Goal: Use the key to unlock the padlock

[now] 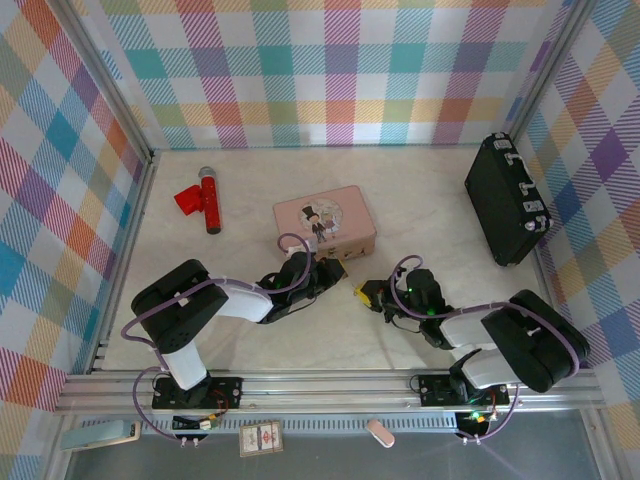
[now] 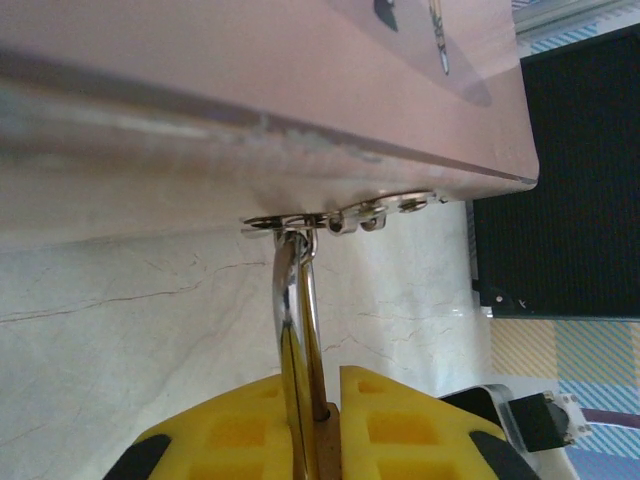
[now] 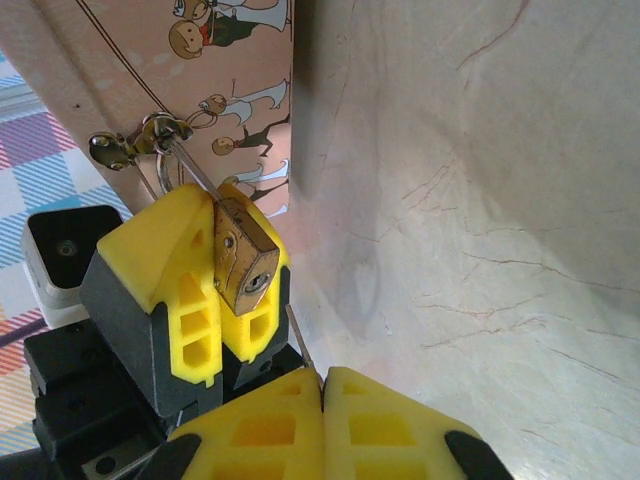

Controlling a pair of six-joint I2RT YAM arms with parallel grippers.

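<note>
Tabletop (image 1: pixel 430 200): pale cream, marble-look w/ thin brown veins. Behind it, back wall (image 1: pixel 340 70) = plaid panel in pastel checks (teal, pink, yellow, purple, orange). Same plaid on left wall (image 1: pixel 45 200) & right wall (image 1: pixel 605 150), flanking the tabletop. Alu post (image 1: pixel 115 90) rises at its far-left corner, another alu post (image 1: pixel 550 70) at far-right. Alu rail (image 1: pixel 330 392) runs along its near edge; grey strip (image 1: pixel 320 462) lies past that rail. Light soft, even; shadows on tabletop faint.

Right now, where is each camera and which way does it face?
Top external: above and behind, looking down at the table; left arm, right arm show.
Left wrist: faces the pink box's hasp; left gripper shut on the padlock.
Right wrist: faces the keyhole; right gripper pinches the key.
Shared: wrist views both show padlock, hasp.
</note>
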